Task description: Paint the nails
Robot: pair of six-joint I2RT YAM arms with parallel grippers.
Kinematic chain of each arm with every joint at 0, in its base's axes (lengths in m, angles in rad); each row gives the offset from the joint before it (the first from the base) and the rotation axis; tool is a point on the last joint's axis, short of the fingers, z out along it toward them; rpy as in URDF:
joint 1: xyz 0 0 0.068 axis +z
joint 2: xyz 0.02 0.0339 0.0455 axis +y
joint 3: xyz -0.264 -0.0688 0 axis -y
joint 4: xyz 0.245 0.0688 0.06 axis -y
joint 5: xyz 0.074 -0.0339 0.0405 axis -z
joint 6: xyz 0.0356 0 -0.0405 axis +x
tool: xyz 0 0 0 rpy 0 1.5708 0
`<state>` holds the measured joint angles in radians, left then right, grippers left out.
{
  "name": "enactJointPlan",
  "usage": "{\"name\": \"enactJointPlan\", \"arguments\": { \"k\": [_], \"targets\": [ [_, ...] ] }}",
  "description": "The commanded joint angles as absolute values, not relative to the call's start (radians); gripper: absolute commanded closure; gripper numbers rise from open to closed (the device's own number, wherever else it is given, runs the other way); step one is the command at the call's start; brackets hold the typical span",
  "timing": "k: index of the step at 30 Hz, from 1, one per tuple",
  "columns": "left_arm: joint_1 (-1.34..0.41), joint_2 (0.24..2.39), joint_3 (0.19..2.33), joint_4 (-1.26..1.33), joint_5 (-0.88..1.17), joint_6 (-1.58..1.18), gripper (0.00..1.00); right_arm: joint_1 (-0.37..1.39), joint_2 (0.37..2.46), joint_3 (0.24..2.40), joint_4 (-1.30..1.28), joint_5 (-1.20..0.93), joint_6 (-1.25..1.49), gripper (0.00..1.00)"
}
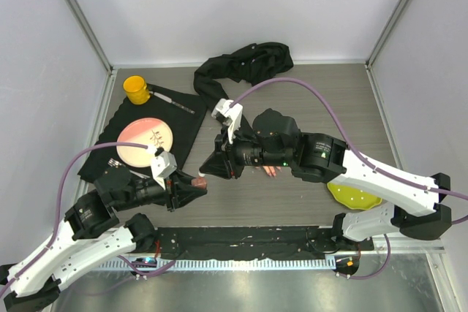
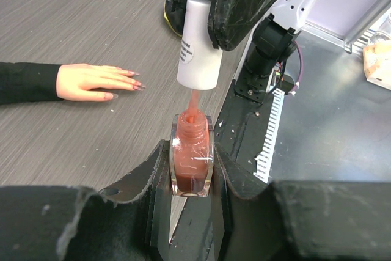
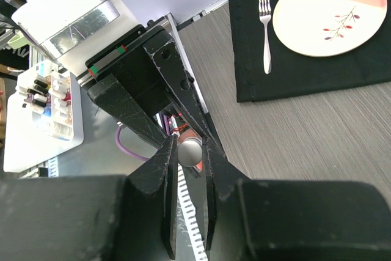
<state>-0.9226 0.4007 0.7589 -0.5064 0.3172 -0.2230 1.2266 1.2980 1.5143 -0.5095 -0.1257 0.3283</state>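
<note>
Near the table's front edge, from above, we see the left gripper [image 1: 191, 189] pinching the bottle [image 1: 199, 180], the right gripper [image 1: 212, 167] just beyond it. To their right the hand [image 1: 272, 172] peeks from under the right arm, and its sleeve [image 1: 241, 63] runs to the far wall.

From the left wrist, we see the jaws narrowed onto the upright bottle's sides. The cap [image 2: 200, 44], clamped in the right gripper, hangs above it, with the brush [image 2: 192, 99] reaching down to the neck. The nails [image 2: 135, 84] tip the fingers lying flat on the table [image 2: 91, 16], well apart from the bottle.

From the right wrist, we see the jaws almost closed on the cap's round top. Beyond it a plate [image 3: 330, 13] and a fork [image 3: 264, 29] rest on a black mat [image 3: 293, 77].
</note>
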Motion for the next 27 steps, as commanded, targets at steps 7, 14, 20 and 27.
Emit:
{"name": "enactJointPlan", "arguments": {
  "k": [7, 14, 20, 27],
  "targets": [
    [-0.922, 0.390, 0.782, -0.468, 0.318, -0.206, 1.00, 1.227, 1.252, 1.508, -0.528, -0.091, 0.319, 0.99],
    [-0.922, 0.391, 0.782, -0.469, 0.310, -0.206, 1.00, 1.227, 1.224, 1.502, -0.538, -0.069, 0.316, 0.99],
    [-0.922, 0.391, 0.782, -0.469, 0.308, -0.206, 1.00, 1.227, 1.195, 1.488, -0.532, -0.020, 0.314, 0.99],
    [-0.922, 0.380, 0.782, -0.472, 0.279, -0.210, 1.00, 1.227, 1.109, 1.336, -0.525, 0.363, 0.305, 0.99]
  ]
}}
